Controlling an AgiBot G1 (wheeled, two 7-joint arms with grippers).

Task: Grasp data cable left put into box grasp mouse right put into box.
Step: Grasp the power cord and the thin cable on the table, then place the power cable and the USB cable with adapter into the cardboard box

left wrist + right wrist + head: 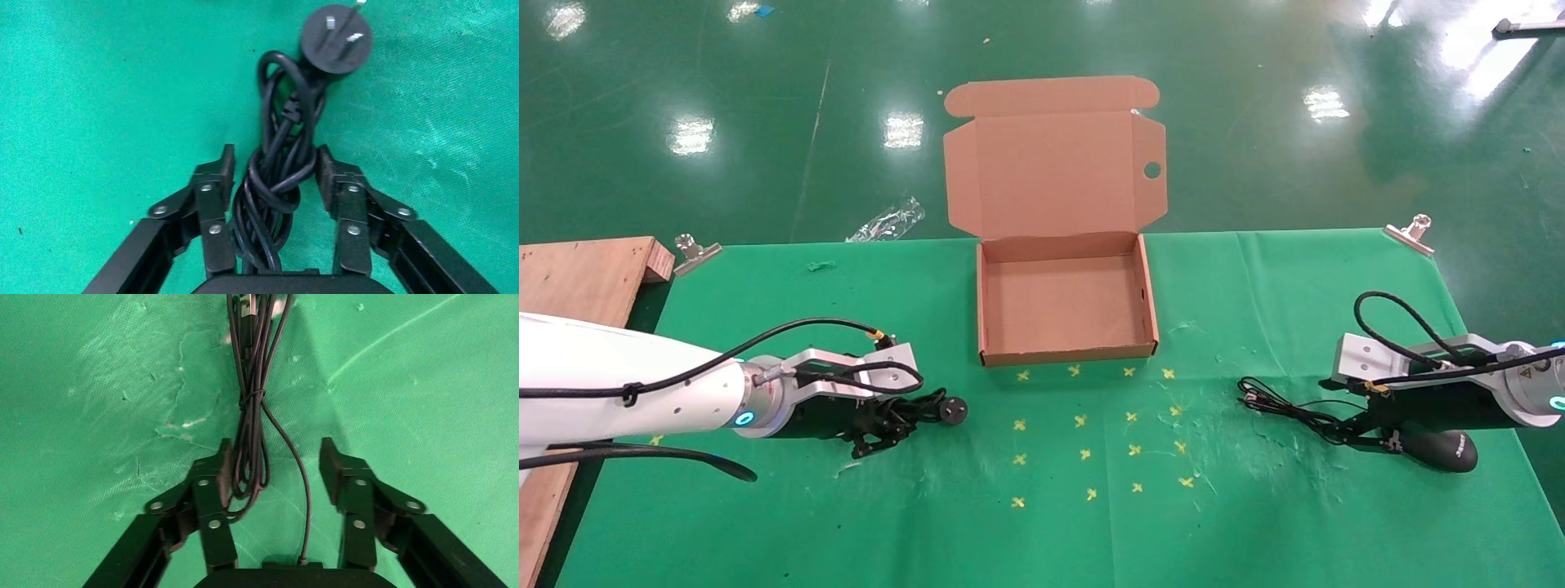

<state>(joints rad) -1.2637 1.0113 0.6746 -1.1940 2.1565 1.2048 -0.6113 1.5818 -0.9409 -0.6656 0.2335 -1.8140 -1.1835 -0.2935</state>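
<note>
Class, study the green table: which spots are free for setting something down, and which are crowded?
The box is bare inside. Cloth is free between box and left gripper, and in the near middle among yellow crosses. It is crowded at the left, where open jaws straddle the data cable, and at the right, where the right gripper sits over the mouse and its wire.

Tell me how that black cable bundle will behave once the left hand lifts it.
The data cable will probably sag rather than stay stiff, being soft cord twisted into loops. Its round plug sticks out beyond the bundle, so it may dangle. The open left hand straddles the thick middle, so slipping seems unlikely.
</note>
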